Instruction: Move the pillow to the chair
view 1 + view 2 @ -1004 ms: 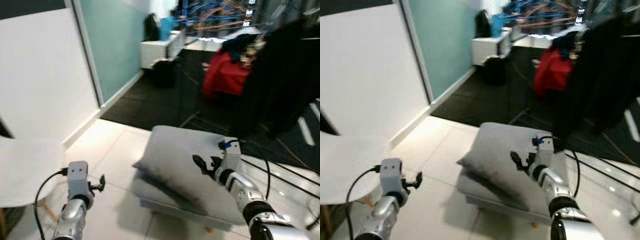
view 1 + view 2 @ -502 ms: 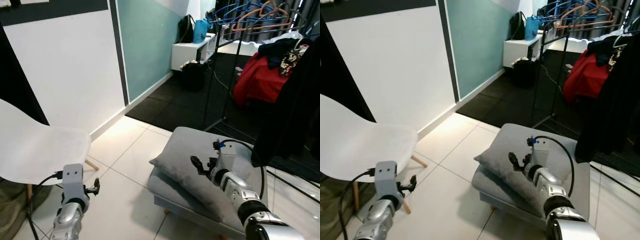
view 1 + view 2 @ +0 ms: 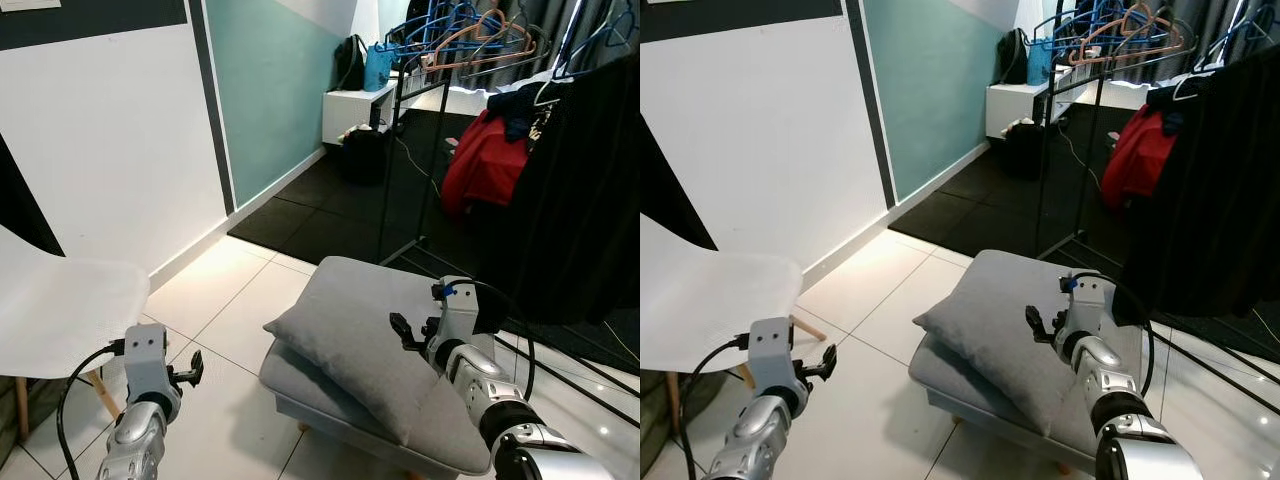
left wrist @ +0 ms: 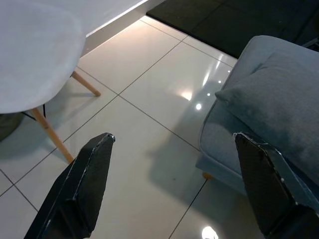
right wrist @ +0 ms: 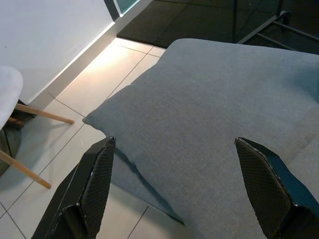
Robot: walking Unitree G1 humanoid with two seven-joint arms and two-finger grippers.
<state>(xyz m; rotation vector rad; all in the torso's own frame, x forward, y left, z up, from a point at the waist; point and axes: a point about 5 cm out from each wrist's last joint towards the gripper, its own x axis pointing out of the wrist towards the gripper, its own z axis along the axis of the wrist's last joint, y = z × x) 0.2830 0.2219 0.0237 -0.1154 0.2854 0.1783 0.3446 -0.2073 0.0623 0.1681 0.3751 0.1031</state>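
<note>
A grey pillow (image 3: 355, 345) lies on a grey footstool (image 3: 330, 395) in front of me, a little to the right. A white chair (image 3: 60, 310) with wooden legs stands at the left. My right gripper (image 3: 412, 333) hovers open just above the pillow's right half; the right wrist view looks down on the pillow (image 5: 199, 134) between its spread fingers (image 5: 92, 189). My left gripper (image 3: 192, 370) is held open low at the left, over the tiled floor between chair and footstool, with the chair (image 4: 35, 55) and pillow (image 4: 279, 109) to either side in its wrist view.
A clothes rack (image 3: 480, 130) with dark garments and a red one stands behind the footstool at the right. A white wall (image 3: 100, 130) and teal panel run along the left. White floor tiles (image 3: 230, 300) lie between chair and footstool.
The camera has swung and steadied, so the chair and footstool have shifted in view. Both grippers hold about the same pose, the right one still over the pillow.
</note>
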